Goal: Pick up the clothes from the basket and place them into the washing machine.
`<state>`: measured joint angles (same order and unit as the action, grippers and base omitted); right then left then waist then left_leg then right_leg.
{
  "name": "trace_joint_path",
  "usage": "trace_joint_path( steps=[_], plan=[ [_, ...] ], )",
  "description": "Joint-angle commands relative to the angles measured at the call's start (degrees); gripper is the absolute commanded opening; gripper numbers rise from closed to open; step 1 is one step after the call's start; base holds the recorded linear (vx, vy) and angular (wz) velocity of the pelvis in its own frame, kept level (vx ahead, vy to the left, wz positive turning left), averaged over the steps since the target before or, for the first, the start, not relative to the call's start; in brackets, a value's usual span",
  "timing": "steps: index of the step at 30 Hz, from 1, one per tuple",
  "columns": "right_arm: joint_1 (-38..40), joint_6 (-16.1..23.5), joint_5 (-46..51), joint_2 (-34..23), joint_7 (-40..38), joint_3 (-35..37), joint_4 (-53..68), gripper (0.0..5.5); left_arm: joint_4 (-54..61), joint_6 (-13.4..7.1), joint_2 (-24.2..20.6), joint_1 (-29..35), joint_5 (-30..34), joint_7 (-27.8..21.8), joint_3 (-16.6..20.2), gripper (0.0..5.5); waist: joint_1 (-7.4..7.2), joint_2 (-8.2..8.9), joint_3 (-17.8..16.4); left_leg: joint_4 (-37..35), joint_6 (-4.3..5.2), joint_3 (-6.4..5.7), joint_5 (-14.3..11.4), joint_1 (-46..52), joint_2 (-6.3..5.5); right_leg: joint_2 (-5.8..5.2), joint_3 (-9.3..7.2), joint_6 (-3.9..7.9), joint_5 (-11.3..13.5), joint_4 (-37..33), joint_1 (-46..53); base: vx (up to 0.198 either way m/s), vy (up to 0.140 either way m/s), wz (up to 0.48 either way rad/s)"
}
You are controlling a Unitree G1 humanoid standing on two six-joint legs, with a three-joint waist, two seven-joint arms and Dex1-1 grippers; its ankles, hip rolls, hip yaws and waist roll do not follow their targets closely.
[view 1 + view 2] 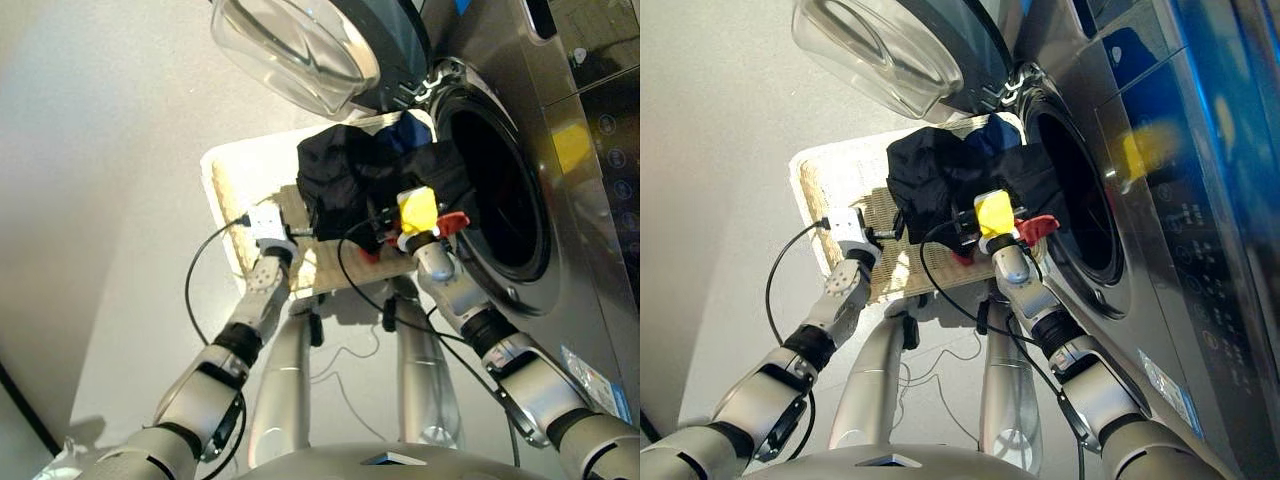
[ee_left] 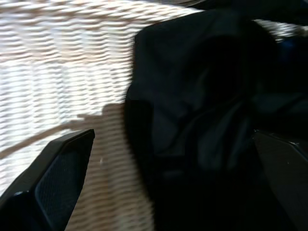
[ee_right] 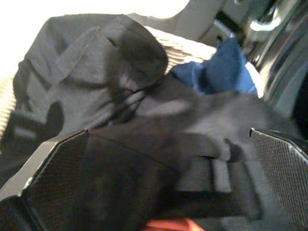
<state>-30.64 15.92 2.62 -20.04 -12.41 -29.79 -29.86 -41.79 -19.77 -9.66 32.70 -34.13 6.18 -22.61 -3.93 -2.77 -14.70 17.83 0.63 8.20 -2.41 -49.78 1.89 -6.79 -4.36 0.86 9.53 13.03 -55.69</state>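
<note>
The clothes [image 1: 375,175] lie heaped at the far right of the basket [image 1: 230,185], just beside the washing machine [image 1: 500,190], whose door stands open to receive them. The left hand [image 2: 159,192] and right hand [image 3: 168,192], both spread, flank the heap, probably to gather it.

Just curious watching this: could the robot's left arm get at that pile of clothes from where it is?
Probably yes. The left gripper is open right at the black clothes in the basket, nothing in between.
</note>
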Motion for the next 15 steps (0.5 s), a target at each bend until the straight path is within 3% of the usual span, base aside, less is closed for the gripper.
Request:
trace_joint_path(
  steps=[1,2,6,9,14,15],
  plan=[
    [-0.25,1.68,-5.75,0.15,-1.67,-1.55,5.68,5.5,-0.26,-1.45,0.1,1.67,1.62,1.05,-0.14,5.5,-0.69,-0.51,1.59,2.23,0.47,-0.98,-0.8,-5.1,1.29,0.4,0.59,4.41,-4.75,2.85,-1.19,-0.017,0.042,-0.21],
    [-0.24,1.65,-5.75,0.14,-1.66,-1.54,5.72,5.5,-0.28,-1.46,0.11,1.68,1.62,1.05,-0.13,5.5,-0.62,-0.5,1.68,2.43,0.47,-0.95,-0.91,-5.3,1.35,0.44,0.64,4.4,-4.77,2.93,-1.36,-0.009,0.04,-0.249],
    [-0.66,1.39,-7.92,0.98,-1.09,-4.11,7.83,5.5,-5.76,-0.22,0.68,4.68,2.13,1.78,0.43,5.5,-1.97,0.38,1.4,8.81,-0.11,0.12,-3.97,-9.22,3.75,2.26,2.33,4.01,-5.7,5.89,-5.39,-0.003,0.023,-0.418],
    [-0.31,1.34,-6.08,1.83,-0.77,-4.48,7.53,5.5,-7.74,0.3,1.05,5.68,2.44,2.83,0.72,5.5,-2.45,0.59,1.41,11.34,-0.35,0.13,-5.09,-11.44,4.72,2.93,2.57,3.72,-6.11,6.73,-7.29,-0.002,-0.008,-0.393],
    [-0.8,1.99,-5.23,2.12,-0.34,-5.49,8.94,5.5,-12.0,1.08,0.28,7.7,4.0,4.16,2.14,5.5,-3.28,1.01,1.81,14.52,-0.45,0.08,-6.57,-14.34,5.93,4.14,2.95,3.59,-6.62,8.41,-10.05,-0.002,-0.004,-0.086],
    [-0.75,2.28,-4.34,2.03,0.3,-5.98,9.87,5.5,-14.1,1.58,-0.41,8.62,4.8,4.73,2.92,5.5,-3.83,1.41,1.87,16.27,-0.62,0.11,-7.26,-15.54,6.4,4.81,2.85,3.48,-6.87,9.31,-11.08,0.0,0.0,0.0]
  ],
)
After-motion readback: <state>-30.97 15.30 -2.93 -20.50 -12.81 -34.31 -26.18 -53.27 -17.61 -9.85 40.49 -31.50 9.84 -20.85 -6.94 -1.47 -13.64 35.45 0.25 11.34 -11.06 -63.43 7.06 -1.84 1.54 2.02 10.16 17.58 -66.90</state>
